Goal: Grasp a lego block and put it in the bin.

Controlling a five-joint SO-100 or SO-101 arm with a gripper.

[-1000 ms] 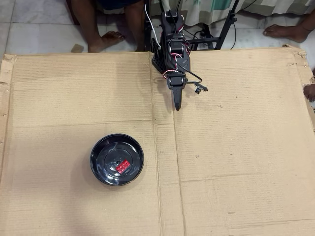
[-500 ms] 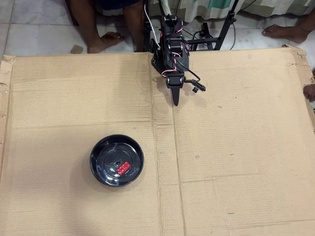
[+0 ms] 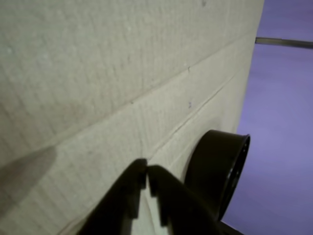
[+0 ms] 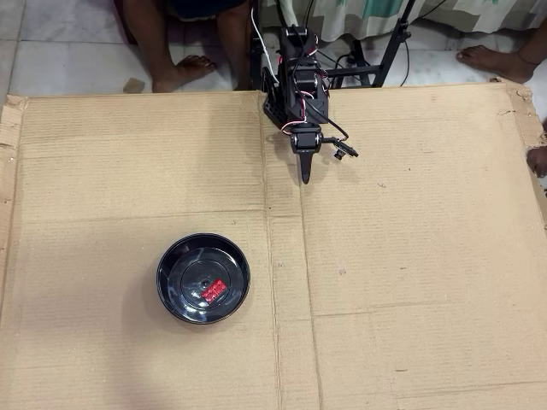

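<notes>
Down on the cardboard-covered table [image 4: 410, 256] in the overhead view, the bin [image 4: 170, 301] sits below and to the left of the arm, a glossy black bowl, and inside it, just right of its flat centre, lies the lego block [image 4: 213, 290], bright red, studs up. It rests on the bowl's floor, clear of the rim.

The arm [image 4: 295, 81] is folded up at the top edge of the table, well apart from the bin. Its gripper [image 4: 305, 175] points down the picture, a thin dark wedge over bare cardboard, up and to the right of the bin.

Over to the wrist view: the gripper [image 3: 146, 171] comes up from the bottom edge, two dark fingers [image 3: 122, 196] with their tips pressed together, only a slim sliver of light showing lower down between them. Clenched, then, and nothing between the tips — no red anywhere in this view. To the right of the gripper the black bin stands on the cardboard. Behind the fingers runs plain cardboard with a crease [image 3: 195, 110] slanting across it, and a purple-tinted strip [image 3: 283, 122] fills the right side.
</notes>
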